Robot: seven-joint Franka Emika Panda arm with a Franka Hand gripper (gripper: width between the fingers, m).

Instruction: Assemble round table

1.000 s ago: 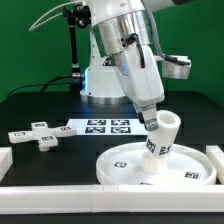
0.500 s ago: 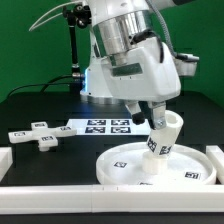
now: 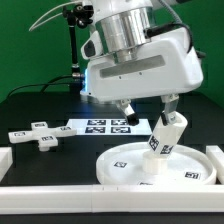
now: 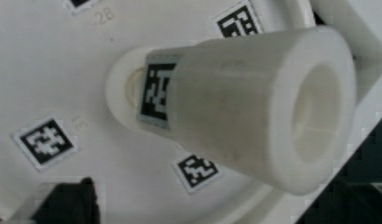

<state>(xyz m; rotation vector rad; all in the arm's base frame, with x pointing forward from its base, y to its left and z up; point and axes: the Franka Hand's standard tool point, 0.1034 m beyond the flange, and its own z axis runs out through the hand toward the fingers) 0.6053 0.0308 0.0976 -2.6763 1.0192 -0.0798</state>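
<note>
I've swung the wrist round; gripper point(image 3: 150, 107) open wide, empty (cylinder leg point(image 3: 163, 138) just beneath it, axis tilted, standing on round disc point(image 3: 120, 166)).

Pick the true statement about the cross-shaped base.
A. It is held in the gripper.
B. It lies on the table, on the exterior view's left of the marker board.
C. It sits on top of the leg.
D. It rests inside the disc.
B: the base lies flat on the table, on the exterior view's left of the marker board, well apart from the disc and the leg.
</note>
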